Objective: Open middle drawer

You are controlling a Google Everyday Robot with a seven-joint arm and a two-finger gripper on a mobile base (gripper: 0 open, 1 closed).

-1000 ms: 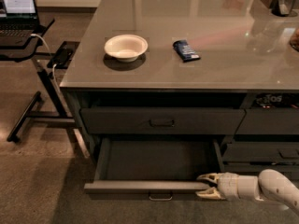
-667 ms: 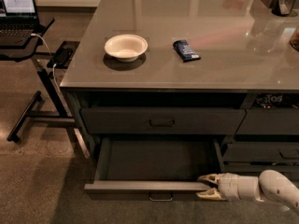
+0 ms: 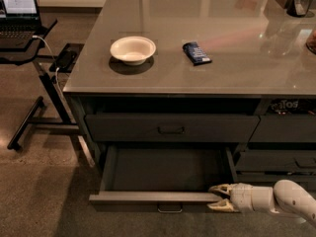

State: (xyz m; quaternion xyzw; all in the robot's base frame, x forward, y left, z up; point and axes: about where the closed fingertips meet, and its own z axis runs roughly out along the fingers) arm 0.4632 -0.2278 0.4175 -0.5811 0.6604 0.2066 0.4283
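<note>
The middle drawer [image 3: 163,174] is pulled out below the counter, showing its broad shallow grey tray. Its front panel [image 3: 148,197] faces me, with a small loop handle [image 3: 170,210] at centre. My gripper [image 3: 210,197] is at the bottom right, at the right end of that front panel. Its two pale fingers [image 3: 221,187] are spread, one on each side of the panel's top edge. The white arm [image 3: 291,201] reaches in from the right edge.
A closed drawer [image 3: 170,128] sits above the open one, and more drawer fronts [image 3: 276,159] stand to the right. The counter top [image 3: 237,58] holds a white bowl [image 3: 132,49] and a blue packet [image 3: 196,53]. A laptop stand [image 3: 39,83] is at the left.
</note>
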